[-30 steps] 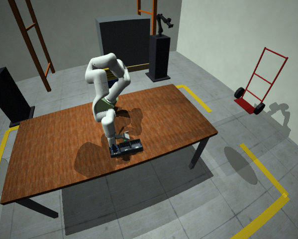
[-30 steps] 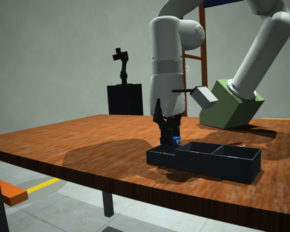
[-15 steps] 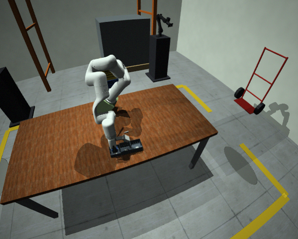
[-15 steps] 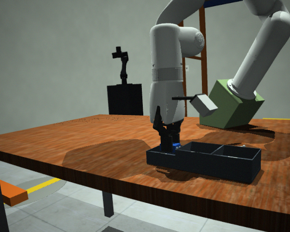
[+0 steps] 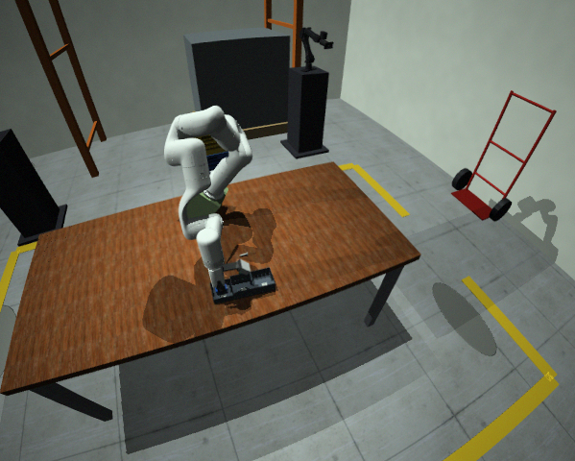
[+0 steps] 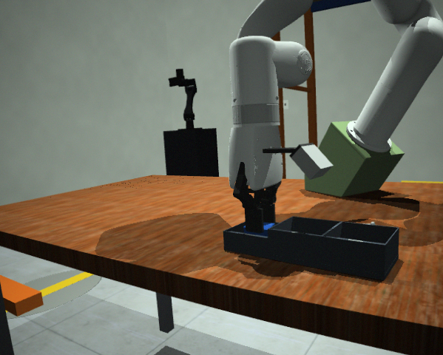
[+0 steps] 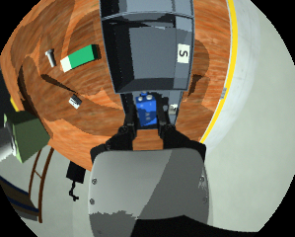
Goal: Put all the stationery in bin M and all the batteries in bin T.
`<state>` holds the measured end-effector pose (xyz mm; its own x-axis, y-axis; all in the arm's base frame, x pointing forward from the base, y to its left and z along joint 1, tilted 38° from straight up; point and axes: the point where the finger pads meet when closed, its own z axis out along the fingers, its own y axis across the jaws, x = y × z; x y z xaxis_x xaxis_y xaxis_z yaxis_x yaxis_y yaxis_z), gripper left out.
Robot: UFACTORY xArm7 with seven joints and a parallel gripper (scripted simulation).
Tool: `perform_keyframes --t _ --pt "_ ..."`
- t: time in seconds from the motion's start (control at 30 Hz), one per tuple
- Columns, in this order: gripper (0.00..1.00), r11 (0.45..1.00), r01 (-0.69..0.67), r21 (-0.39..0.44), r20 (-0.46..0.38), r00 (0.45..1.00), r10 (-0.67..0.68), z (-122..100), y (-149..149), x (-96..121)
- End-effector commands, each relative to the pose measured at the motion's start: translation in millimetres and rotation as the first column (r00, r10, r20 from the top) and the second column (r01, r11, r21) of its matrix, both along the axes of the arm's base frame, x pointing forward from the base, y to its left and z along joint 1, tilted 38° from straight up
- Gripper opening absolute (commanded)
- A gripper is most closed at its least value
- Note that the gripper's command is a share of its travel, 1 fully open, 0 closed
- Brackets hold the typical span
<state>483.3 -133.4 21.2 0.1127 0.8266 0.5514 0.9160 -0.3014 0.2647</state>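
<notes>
A row of three joined dark bins (image 5: 248,294) (image 6: 328,250) stands on the table. In the wrist view the middle bin (image 7: 149,49) is marked S. The lower end bin's label (image 7: 173,108) is partly hidden and I cannot read it. My gripper (image 5: 222,286) (image 6: 260,229) (image 7: 146,110) points down into this end bin, its fingers slightly open around a blue block battery (image 6: 269,225) (image 7: 146,112) with two studs. The battery sits between the fingertips, inside the bin's walls. A green and white block (image 7: 81,57) lies on the table beside the bins.
A grey bolt (image 5: 244,254) (image 6: 372,222) (image 7: 50,57) and a small black and white thing (image 7: 75,101) lie on the table, on the arm's side of the bins. The green arm base (image 6: 351,168) (image 7: 26,135) stands behind. The table's front edge runs close past the bins.
</notes>
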Motion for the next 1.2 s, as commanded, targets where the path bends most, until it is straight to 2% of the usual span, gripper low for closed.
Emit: perform_keyframes --t 0.0,0.63,1.17 --pt "0.33 1.000 0.002 -0.002 0.002 1.000 -0.002 0.8 -1.6 0.6" --pt "0.33 1.000 0.002 -0.002 0.002 1.000 -0.002 10.3 -7.2 -4.0" --pt "0.33 1.000 0.002 -0.002 0.002 1.000 -0.002 32.9 -20.8 -15.0"
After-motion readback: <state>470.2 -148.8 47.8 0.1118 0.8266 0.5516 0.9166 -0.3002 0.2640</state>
